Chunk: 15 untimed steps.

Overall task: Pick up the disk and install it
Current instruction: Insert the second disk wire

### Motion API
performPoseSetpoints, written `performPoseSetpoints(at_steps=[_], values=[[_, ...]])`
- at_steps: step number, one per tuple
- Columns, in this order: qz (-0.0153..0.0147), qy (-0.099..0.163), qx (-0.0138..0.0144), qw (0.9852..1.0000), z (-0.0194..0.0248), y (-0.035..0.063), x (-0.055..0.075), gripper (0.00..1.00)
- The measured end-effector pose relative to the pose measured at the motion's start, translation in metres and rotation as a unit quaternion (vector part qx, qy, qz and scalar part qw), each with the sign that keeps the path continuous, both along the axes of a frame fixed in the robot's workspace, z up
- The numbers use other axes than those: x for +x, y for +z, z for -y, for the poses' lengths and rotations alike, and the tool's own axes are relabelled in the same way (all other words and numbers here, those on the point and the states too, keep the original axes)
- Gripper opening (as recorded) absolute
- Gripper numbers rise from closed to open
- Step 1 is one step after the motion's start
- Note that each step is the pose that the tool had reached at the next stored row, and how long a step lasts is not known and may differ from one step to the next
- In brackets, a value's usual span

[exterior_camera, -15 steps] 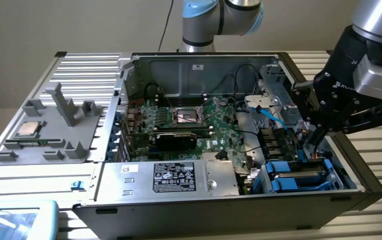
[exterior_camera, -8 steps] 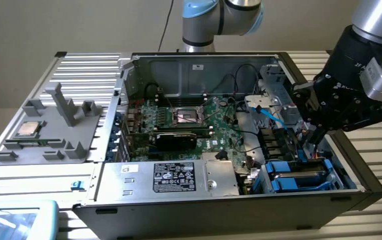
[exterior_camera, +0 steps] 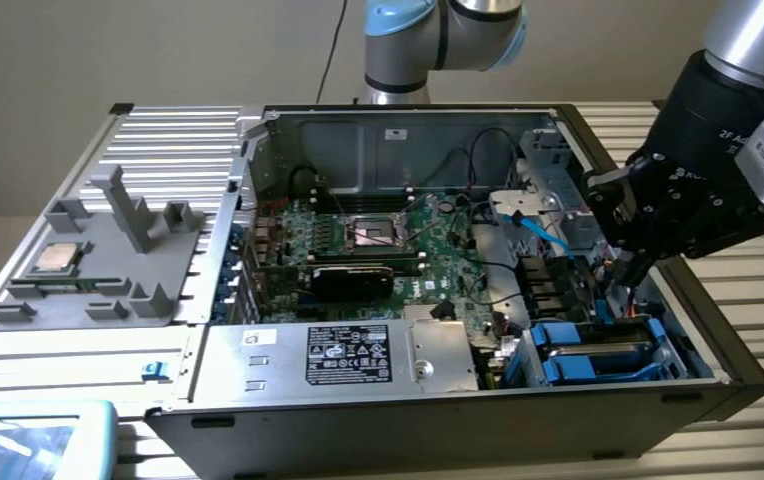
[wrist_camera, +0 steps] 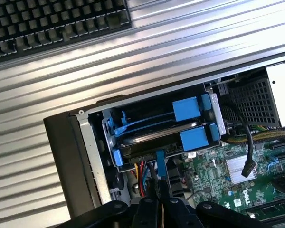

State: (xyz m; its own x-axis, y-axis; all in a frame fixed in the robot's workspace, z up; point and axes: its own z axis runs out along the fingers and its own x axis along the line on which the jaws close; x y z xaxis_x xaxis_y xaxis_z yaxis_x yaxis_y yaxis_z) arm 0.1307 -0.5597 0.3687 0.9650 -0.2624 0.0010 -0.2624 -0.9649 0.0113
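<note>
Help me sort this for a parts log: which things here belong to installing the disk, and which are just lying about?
Job:
disk in blue carrier, seated in the drive bay
gripper, shut

Lying about:
CPU chip
grey holder
keyboard

One open computer case (exterior_camera: 702, 390), one CPU chip (exterior_camera: 57, 258) (on one grey tray (exterior_camera: 155, 300)), one keyboard (wrist_camera: 52, 21).

My pincer (exterior_camera: 622, 285) hangs closed inside the open computer case (exterior_camera: 209, 400), at its edge on the exterior view's right. Beside my fingertips, the disk (exterior_camera: 596, 355) sits in its blue bay. The circuit board (exterior_camera: 396, 250) lies beside me.
</note>
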Motion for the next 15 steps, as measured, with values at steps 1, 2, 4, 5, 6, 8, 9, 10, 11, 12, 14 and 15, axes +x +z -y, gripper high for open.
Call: performPoseSetpoints(at_steps=[1,2,4,5,6,8,9,10,11,12,14,15], values=[[0.0,0.0,0.0,1.0,0.0,0.0,0.0,0.11],[0.0,0.0,0.0,1.0,0.0,0.0,0.0,0.11],[0.0002,0.002,0.0004,1.0,0.0003,-0.0006,-0.002,0.11],[0.0002,0.007,0.0004,1.0,0.0005,-0.0008,-0.0025,0.11],[0.0002,0.013,0.0004,0.9999,0.0008,-0.001,-0.0031,0.11],[0.0002,0.023,0.001,0.9997,0.0014,-0.0017,-0.0045,0.11],[0.0002,0.028,0.0012,0.9996,0.0017,-0.0019,-0.0052,0.11],[0.0003,0.033,0.0016,0.9995,0.0021,-0.0021,-0.0059,0.11],[0.0002,0.037,0.002,0.9993,0.0026,-0.0024,-0.0067,0.11],[0.0003,0.041,0.0025,0.9992,0.0035,-0.0027,-0.0074,0.11],[0.0003,0.046,0.0042,0.9989,0.0056,-0.0037,-0.009,0.11],[0.0004,0.049,0.0056,0.9988,0.0064,-0.0043,-0.0098,0.11]])
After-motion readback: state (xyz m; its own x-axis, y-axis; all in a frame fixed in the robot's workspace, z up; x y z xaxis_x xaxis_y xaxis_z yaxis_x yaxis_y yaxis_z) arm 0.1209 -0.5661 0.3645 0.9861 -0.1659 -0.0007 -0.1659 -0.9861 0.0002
